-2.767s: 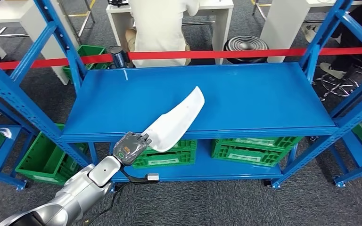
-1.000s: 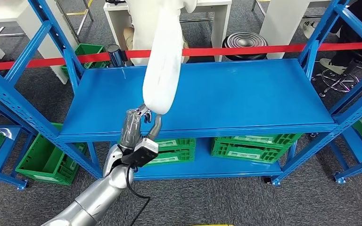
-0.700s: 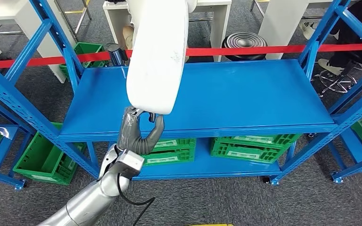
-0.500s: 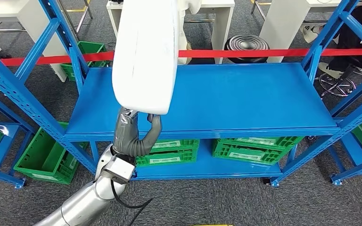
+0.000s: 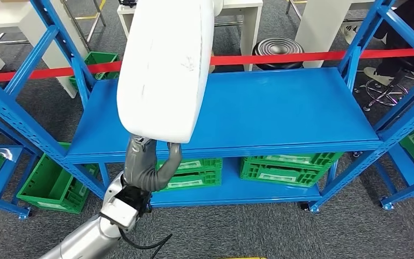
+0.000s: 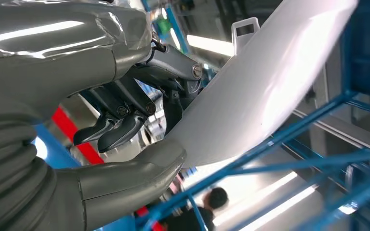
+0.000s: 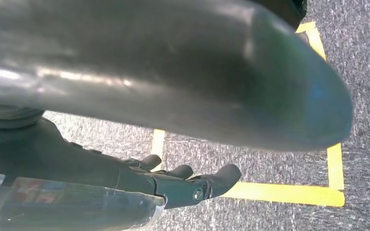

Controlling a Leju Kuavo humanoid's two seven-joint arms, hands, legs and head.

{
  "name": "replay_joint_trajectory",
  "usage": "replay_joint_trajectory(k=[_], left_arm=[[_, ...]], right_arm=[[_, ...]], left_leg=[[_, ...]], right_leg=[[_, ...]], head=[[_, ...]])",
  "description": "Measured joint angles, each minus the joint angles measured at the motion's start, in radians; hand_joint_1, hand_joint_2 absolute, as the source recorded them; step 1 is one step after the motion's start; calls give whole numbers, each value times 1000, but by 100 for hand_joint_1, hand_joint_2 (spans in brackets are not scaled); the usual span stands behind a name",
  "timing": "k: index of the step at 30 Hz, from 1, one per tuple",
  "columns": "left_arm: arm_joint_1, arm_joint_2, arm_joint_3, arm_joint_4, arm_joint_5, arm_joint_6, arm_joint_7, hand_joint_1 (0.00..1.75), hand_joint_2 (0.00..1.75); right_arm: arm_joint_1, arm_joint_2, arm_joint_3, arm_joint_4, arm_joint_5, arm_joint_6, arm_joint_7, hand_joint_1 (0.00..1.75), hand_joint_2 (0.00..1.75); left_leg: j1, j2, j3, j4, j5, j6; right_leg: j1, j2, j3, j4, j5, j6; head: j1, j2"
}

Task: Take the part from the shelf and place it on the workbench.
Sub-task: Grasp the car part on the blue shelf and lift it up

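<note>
head: high, down onto shelf (image 5: 280,108); wrists: close behind hands; right faces floor (image 7: 270,154)

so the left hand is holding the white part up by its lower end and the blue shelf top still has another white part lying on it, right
Not quite. The left hand does hold the white part up by its lower end, but the head view shows nothing lying on the blue shelf top. The left wrist view shows the thumb and fingers closed on the part's edge.

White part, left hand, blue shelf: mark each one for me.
white part (image 5: 164,70), head view, middle of its broad face.
left hand (image 5: 148,164), head view, fingers under the part.
blue shelf (image 5: 280,110), head view, bare top deck.
</note>
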Motion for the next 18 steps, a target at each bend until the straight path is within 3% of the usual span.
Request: replay_joint_trajectory(k=[2, 3, 4, 7, 8, 10, 12, 14, 16, 17, 18], left_arm=[[7, 10, -5, -21, 26, -23, -4, 175, 175], [10, 14, -8, -32, 41, -35, -4, 175, 175], [12, 19, -11, -45, 58, -46, -4, 175, 175], [10, 29, -19, -87, 122, -77, 1, 175, 175], [10, 32, -21, -99, 145, -87, 5, 175, 175], [12, 37, -24, -120, 182, -105, 12, 175, 175], [15, 41, -28, -138, 215, -127, 20, 175, 175], [20, 43, -30, -147, 253, -157, 30, 175, 175], [34, 46, -31, -149, 295, -188, 41, 175, 175], [46, 49, -30, -149, 316, -203, 47, 175, 175], [59, 52, -28, -149, 334, -219, 53, 175, 175]], right_arm=[[1, 2, -5, -6, 0, -7, 0, 0, 0], [2, 3, -8, -9, 0, -12, -1, 0, 0], [2, 3, -12, -14, 0, -18, -2, 0, 0], [3, 7, -26, -36, 0, -39, -8, 0, 0], [4, 8, -31, -43, 0, -47, -10, 0, 0], [6, 11, -38, -57, 0, -58, -14, 0, 0], [7, 13, -45, -69, 0, -66, -15, 0, 0], [7, 14, -51, -78, 0, -73, -16, 0, 0], [8, 16, -59, -80, 0, -77, -17, 0, 0], [9, 17, -63, -81, 0, -78, -17, 0, 0], [11, 19, -66, -81, 0, -80, -16, 0, 0]], left_leg=[[4, 0, -49, 104, -36, -6], [4, 0, -53, 111, -28, -4], [4, -1, -37, 78, -3, 1], [-5, -3, 59, -116, 81, 32], [-10, -2, 75, -150, 89, 39], [-17, 1, 79, -165, 89, 47], [-14, 3, 91, -191, 103, 54], [-9, 6, 104, -217, 118, 61], [-12, 7, 103, -219, 120, 63], [-13, 7, 102, -218, 120, 63], [-13, 7, 101, -216, 119, 62]], right_leg=[[3, 0, -1, 0, 0, -1], [4, 1, -1, 0, 0, -1], [6, 2, 0, 0, 0, -1], [10, 5, 2, -2, 1, 0], [10, 6, 1, -3, 2, 2], [8, 4, 1, -8, 5, 8], [9, 1, -3, -4, 2, 12], [11, -1, -33, 59, -31, 6], [11, -1, -93, 182, -83, -1], [10, -1, -116, 232, -98, 2], [9, -2, -123, 247, -98, 9]], head=[[0, 0], [0, 0], [0, 0], [1, 0], [2, 0], [1, 0], [2, 0], [4, 0], [4, 0], [5, 0], [5, 0]])
